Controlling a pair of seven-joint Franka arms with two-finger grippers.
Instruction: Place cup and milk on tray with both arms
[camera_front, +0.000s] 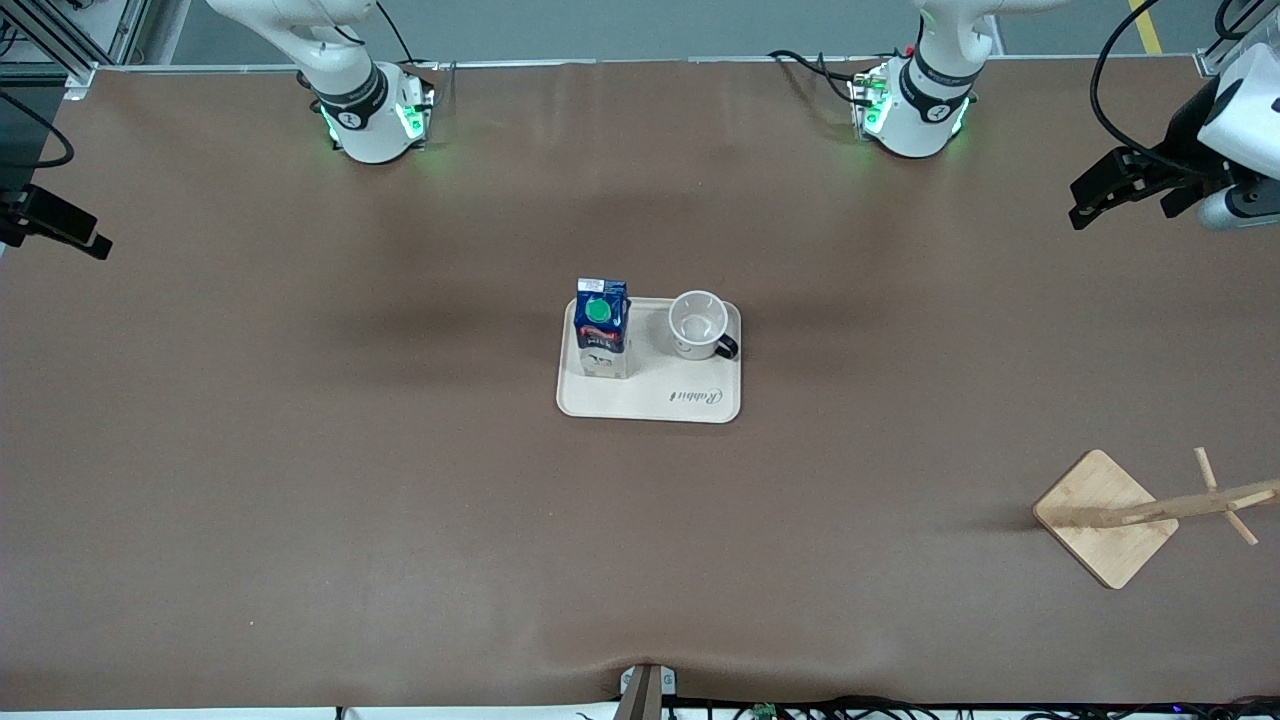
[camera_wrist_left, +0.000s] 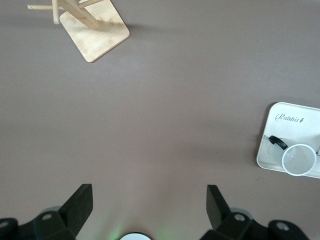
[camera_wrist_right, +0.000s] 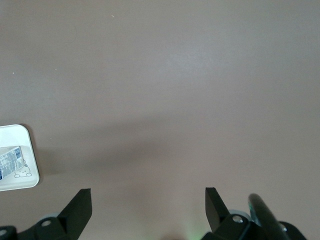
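Note:
The cream tray (camera_front: 650, 400) lies at the table's middle. The milk (camera_front: 601, 325) stands upright on the tray, on the side toward the right arm's end. The cup (camera_front: 698, 323) stands upright beside it on the tray, toward the left arm's end, with its handle pointing that way. My left gripper (camera_front: 1095, 195) is open and empty, up over the table's left arm end. Its wrist view (camera_wrist_left: 150, 189) shows the cup (camera_wrist_left: 299, 160) on the tray (camera_wrist_left: 265, 156). My right gripper (camera_front: 70, 230) is open and empty over the right arm's end. Its wrist view (camera_wrist_right: 147, 191) shows the milk (camera_wrist_right: 11, 162) on the tray (camera_wrist_right: 17, 131).
A wooden stand with pegs, on a square base (camera_front: 1105, 515), stands toward the left arm's end, nearer the front camera than the tray. It also shows in the left wrist view (camera_wrist_left: 97, 32). Brown table surface surrounds the tray.

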